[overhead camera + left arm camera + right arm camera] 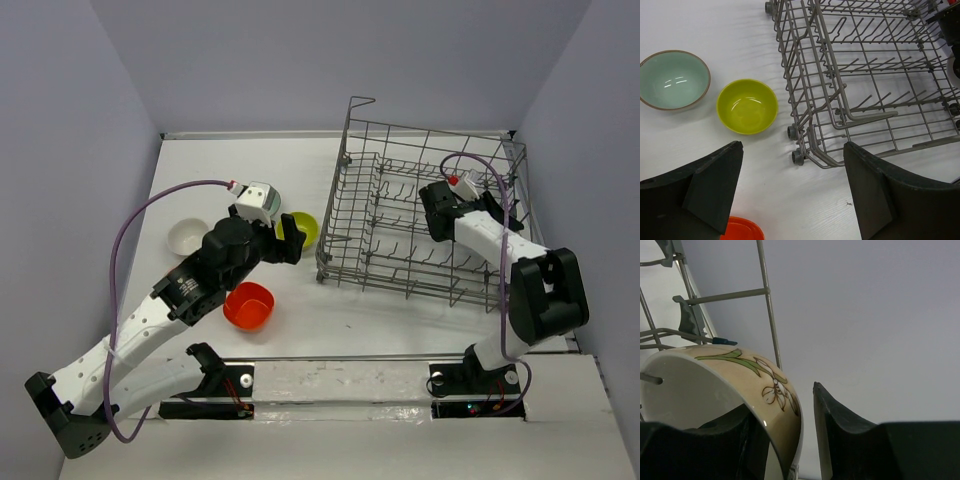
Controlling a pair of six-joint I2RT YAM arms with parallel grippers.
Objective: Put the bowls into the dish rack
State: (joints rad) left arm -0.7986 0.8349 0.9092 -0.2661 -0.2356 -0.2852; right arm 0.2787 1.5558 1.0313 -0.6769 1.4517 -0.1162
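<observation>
Right gripper [782, 412] jaws parted astride the rim of the cream flower-print bowl [715, 390], outer finger clear of its wall, bowl among the dish rack [350, 215] wires; forearm reaches in over the rack's near side, elbow bent high at its near right corner. Left gripper [793, 150] spread wide, holding nothing, above the table [300, 330] by the rack's near left corner, arm stretched diagonally forward; lime bowl [747, 106], teal bowl [672, 80], white bowl [187, 236] and orange-red bowl [249, 305] sit on the table left of the rack
</observation>
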